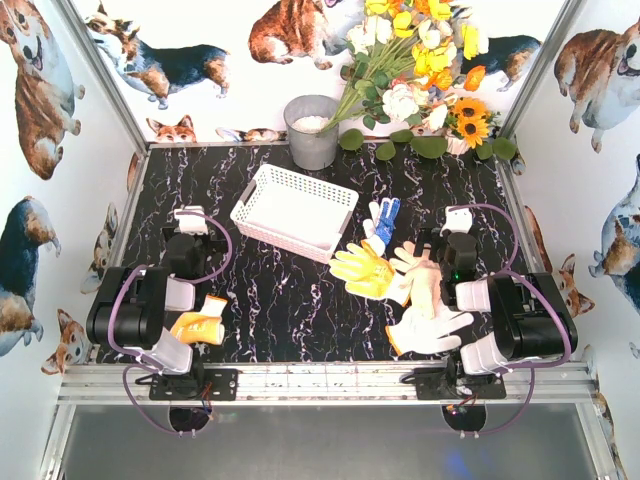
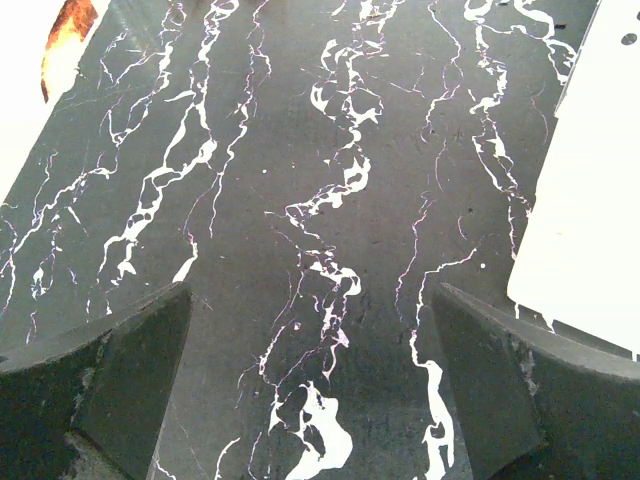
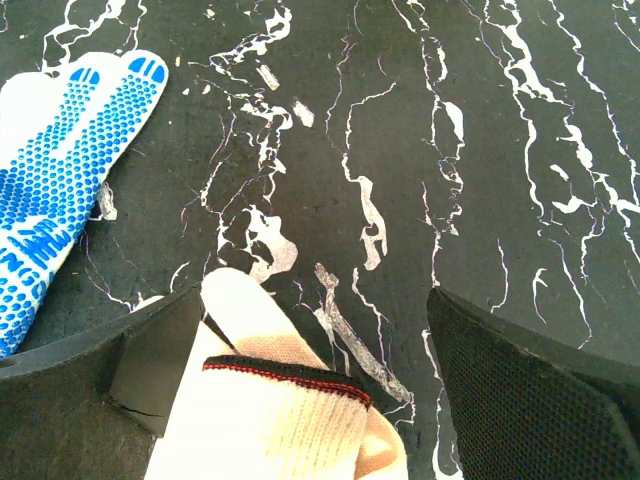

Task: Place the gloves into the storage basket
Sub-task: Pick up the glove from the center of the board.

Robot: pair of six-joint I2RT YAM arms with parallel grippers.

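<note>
The white storage basket [image 1: 295, 210] stands at the back middle of the marble table; its corner [image 2: 590, 200] shows at the right of the left wrist view. A blue-palmed glove [image 1: 381, 220] [image 3: 60, 190], a yellow glove [image 1: 362, 268], a cream red-cuffed glove [image 1: 420, 278] [image 3: 280, 420] and a white orange-cuffed glove [image 1: 428, 330] lie right of the basket. An orange-yellow glove [image 1: 198, 325] lies beside the left arm. My left gripper [image 1: 190, 215] [image 2: 315, 400] is open over bare table. My right gripper [image 1: 457, 220] [image 3: 305, 335] is open, the cream glove's cuff lying below its left finger.
A round grey bucket [image 1: 312, 130] and a bunch of artificial flowers [image 1: 420, 60] stand at the back edge. Walls printed with corgis [image 2: 70, 25] close in the table on the left, back and right. A metal rail [image 1: 320, 380] runs along the near edge.
</note>
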